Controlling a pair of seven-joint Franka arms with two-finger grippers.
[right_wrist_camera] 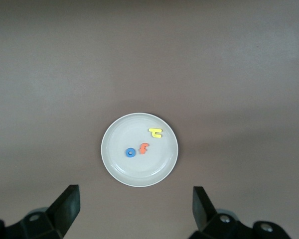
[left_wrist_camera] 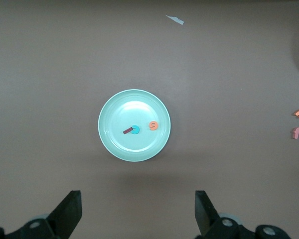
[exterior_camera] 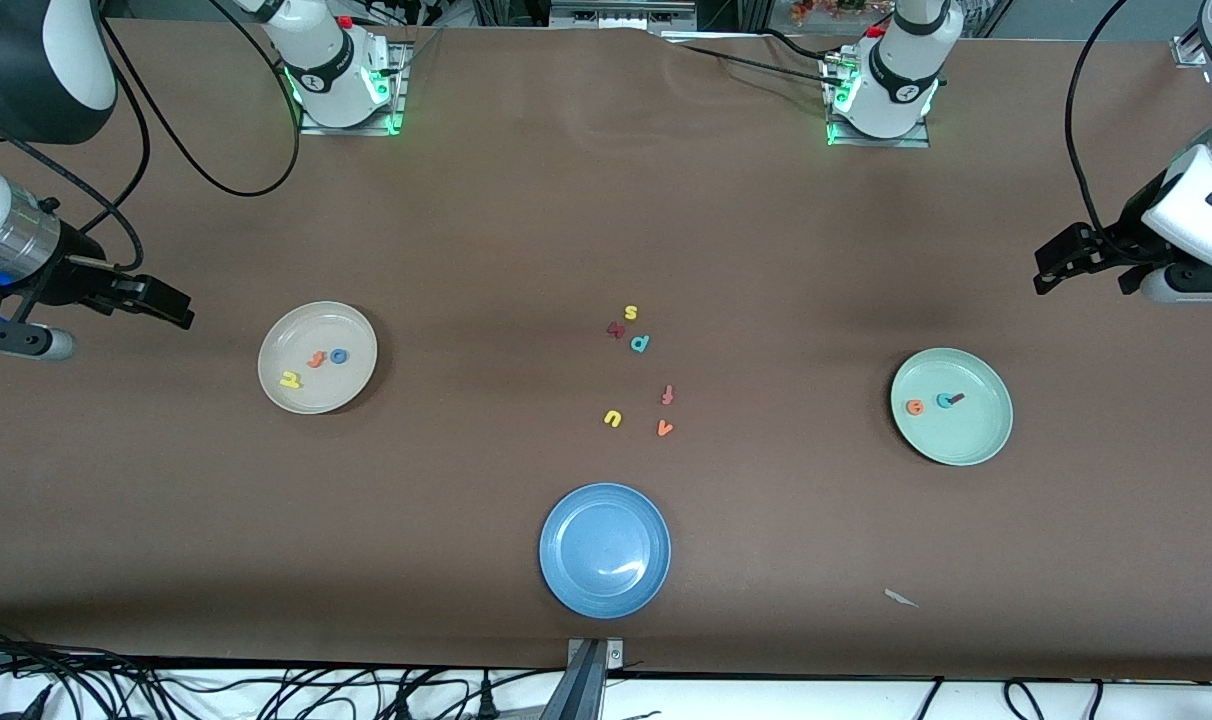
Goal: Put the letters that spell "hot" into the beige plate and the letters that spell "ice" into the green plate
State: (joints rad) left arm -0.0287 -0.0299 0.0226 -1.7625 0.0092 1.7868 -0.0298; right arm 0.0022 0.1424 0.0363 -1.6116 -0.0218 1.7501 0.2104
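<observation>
Brown matting covers the whole table, with a crease near the arms' bases and cables trailing along the edge nearest the front camera. A small pale scrap lies on the mat near the green plate.

The beige plate sits toward the right arm's end of the table. In it lie the yellow h, the orange t and the blue o, in a loose row, the h nearest the front camera. The green plate sits toward the left arm's end and holds the orange e, the teal c and the dark red i. The i is a short stick lying flat, one end touching or overlapping the c, its long axis slanting away from the e.

Between the plates, loose letters lie on the mat: a yellow s, a dark red letter, a teal p, a reddish f, a yellow u and an orange v. A blue plate lies nearer the front camera than these.

The right gripper hangs over bare mat at its end of the table, fingers spread, holding nothing. The left gripper hangs over its end of the table, fingers likewise spread and empty.
</observation>
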